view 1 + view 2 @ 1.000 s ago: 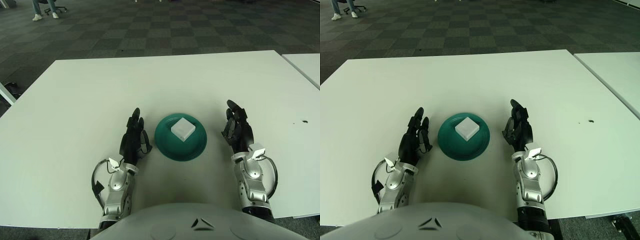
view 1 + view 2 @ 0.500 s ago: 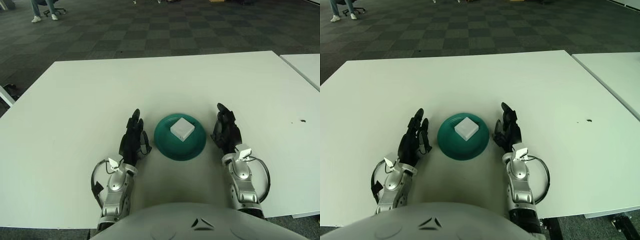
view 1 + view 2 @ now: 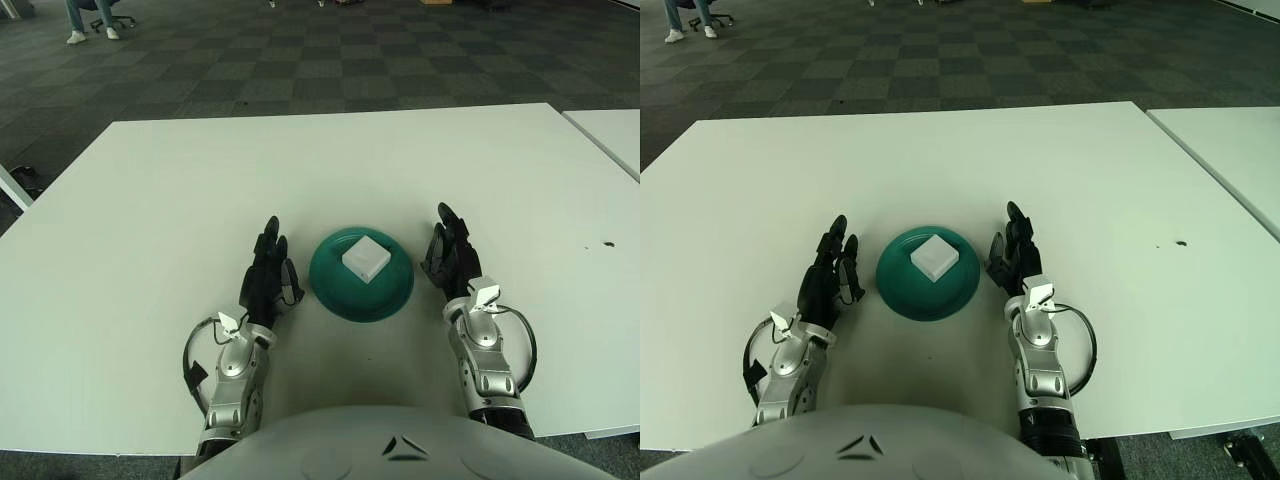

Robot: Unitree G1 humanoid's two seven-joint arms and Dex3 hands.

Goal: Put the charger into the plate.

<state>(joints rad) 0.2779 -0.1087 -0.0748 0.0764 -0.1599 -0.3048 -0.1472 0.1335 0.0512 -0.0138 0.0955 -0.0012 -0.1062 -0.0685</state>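
A white square charger (image 3: 366, 258) lies inside the dark green plate (image 3: 340, 290) near the front middle of the white table. My right hand (image 3: 450, 258) shows just right of the plate's rim, fingers extended and holding nothing. My left hand (image 3: 268, 268) shows just left of the plate, fingers stretched forward and holding nothing. Neither hand touches the charger.
The white table (image 3: 200, 180) spreads wide on all sides of the plate. A second white table (image 3: 612, 130) stands at the right with a narrow gap between. A small dark speck (image 3: 609, 242) marks the table at the right. Dark carpet lies beyond the far edge.
My right hand has drawn in leftward from farther right to beside the plate's right rim. The left hand, the plate and the charger stayed where they were.
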